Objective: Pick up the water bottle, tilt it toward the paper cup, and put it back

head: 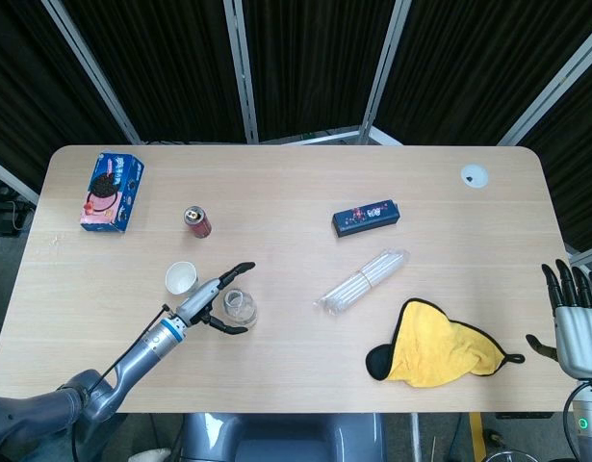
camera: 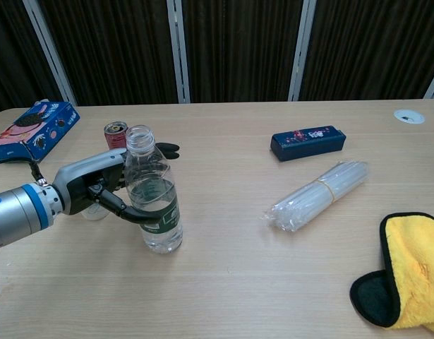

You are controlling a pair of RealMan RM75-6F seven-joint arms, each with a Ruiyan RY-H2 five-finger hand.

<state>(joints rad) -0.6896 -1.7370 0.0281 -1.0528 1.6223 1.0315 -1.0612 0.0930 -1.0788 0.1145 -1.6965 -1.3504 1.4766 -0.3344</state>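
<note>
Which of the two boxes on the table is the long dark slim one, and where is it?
The dark blue slim box lies mid-table, just beyond the bundle of clear straws. The other, a blue cookie box, sits at the far left corner.

In the chest view the white paper cup (camera: 94, 210) sits almost wholly hidden behind the left robot hand (camera: 97, 187). The yellow cloth with its black patch (camera: 407, 279) is cut off by the right and bottom edges there. The right robot hand (head: 573, 313) shows only at the head view's lower right corner, missing from the chest view. Print on the dark blue rectangular box (head: 367, 217) is too small to read.
</note>
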